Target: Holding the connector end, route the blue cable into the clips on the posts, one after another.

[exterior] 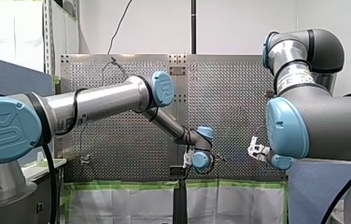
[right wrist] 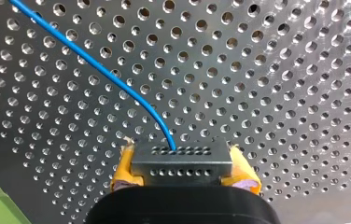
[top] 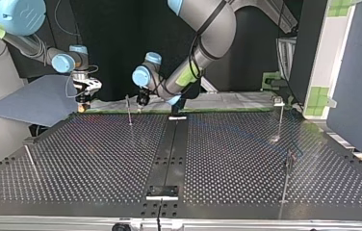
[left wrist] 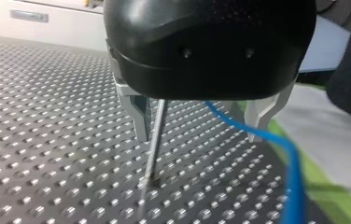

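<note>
Two robot arms work over a perforated table [top: 97, 159]. My right gripper [right wrist: 183, 171] is clamped on the grey connector [right wrist: 182, 161], its yellow pads [right wrist: 123, 170] pressing the block from both sides. The blue cable [right wrist: 117, 81] leaves the connector's face and curves away above the table. In the top view this gripper hangs near the table's far edge, at the view's left. My left gripper [left wrist: 199, 126] is released, grasping nothing. Its metal fingers [left wrist: 138, 116] stand spread around a thin upright post [left wrist: 155, 140], and the cable runs loose between them, just beside the post. The clip at the post's top is hidden behind the gripper body, so I cannot tell whether the cable is seated there. This looks like a later post being worked, with the task well under way. The other posts [top: 281, 118] stand well apart across the table. Next, the cable probably needs guiding into this clip, with the connector kept pulled taut.
</note>
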`<state>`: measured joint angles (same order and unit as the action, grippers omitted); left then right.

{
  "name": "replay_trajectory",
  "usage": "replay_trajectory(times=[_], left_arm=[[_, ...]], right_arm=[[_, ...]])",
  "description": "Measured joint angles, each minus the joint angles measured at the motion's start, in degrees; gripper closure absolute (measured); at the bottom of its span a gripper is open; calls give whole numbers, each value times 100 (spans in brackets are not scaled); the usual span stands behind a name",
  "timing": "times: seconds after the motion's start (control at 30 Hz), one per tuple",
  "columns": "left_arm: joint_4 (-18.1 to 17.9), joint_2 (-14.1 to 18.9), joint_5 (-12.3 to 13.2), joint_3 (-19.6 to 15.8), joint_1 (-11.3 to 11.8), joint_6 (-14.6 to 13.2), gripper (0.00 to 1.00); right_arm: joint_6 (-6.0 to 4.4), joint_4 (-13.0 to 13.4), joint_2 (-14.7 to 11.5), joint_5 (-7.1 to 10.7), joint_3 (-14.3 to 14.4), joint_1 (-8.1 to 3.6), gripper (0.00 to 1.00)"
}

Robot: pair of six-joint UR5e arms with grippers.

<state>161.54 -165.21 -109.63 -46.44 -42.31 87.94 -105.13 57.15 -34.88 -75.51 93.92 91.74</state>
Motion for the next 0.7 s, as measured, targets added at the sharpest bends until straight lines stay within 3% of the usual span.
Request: replay_trajectory(times=[0.2, 0.47, 0.7], left_arm=[[264, 143, 57, -269, -49, -70, 0], [142, 501, 146, -669, -129, -157, 0], [223, 572, 138, -945, -223, -207, 0]], right_arm=[[-6, -15, 1, 0, 0, 2, 100], [-9, -24, 8, 0, 0, 1, 100], [-12, -37, 9, 0, 0, -9, 100]])
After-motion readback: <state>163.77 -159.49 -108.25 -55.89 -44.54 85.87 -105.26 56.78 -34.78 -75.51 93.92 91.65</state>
